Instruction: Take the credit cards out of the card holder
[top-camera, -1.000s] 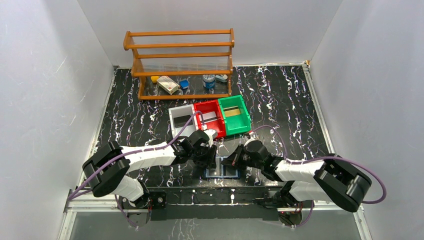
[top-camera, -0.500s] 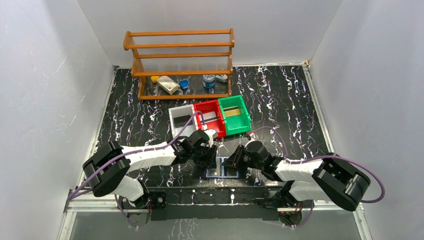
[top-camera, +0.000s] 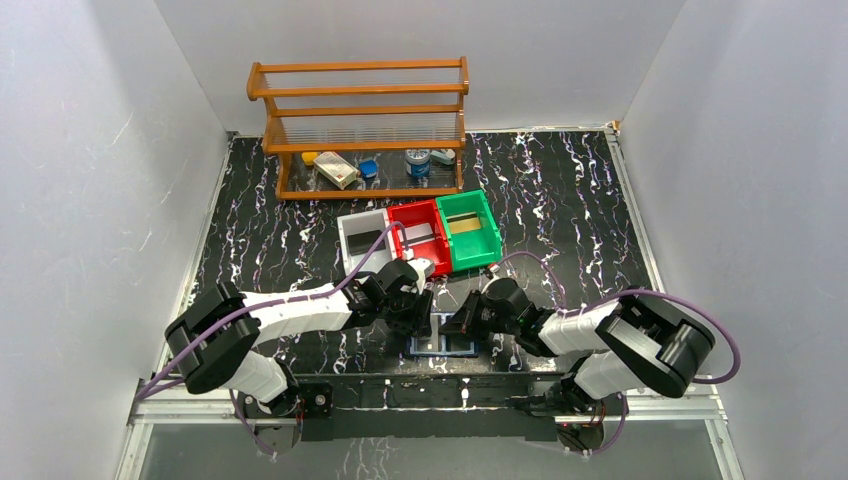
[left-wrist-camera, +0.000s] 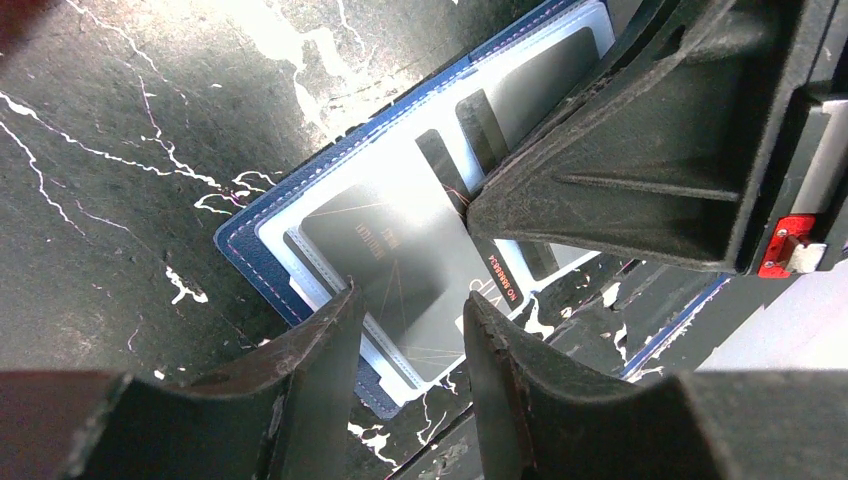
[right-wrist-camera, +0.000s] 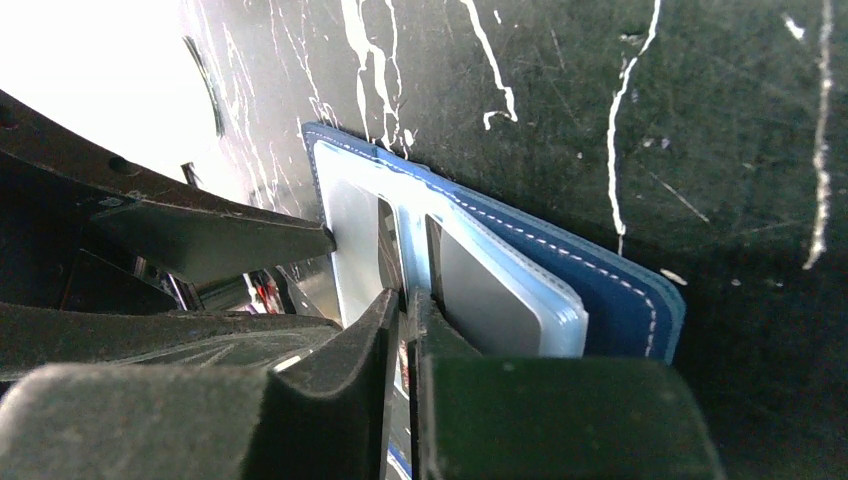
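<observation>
The card holder (top-camera: 445, 346) lies open and flat on the tabletop (top-camera: 560, 200), at the near edge between your two tools. Expect it to be light and floppy at the fold, so it will probably slide or lift unless you pin it. The cards (left-wrist-camera: 390, 262) look thin, stiff and slick. They sit in clear sleeves, so take them by the narrow edge at a sleeve mouth.

Your left tool (left-wrist-camera: 410, 300) has its fingers apart over one end of the holder, gripping nothing. Your right tool (right-wrist-camera: 408, 300) has its fingers almost together at the sleeve mouths. You cannot tell whether a card edge sits in that slit.

From above, both wrists cover most of the holder. Glare on the sleeves hides how many cards remain, and it is unclear whether the left fingertips touch the holder.
</observation>
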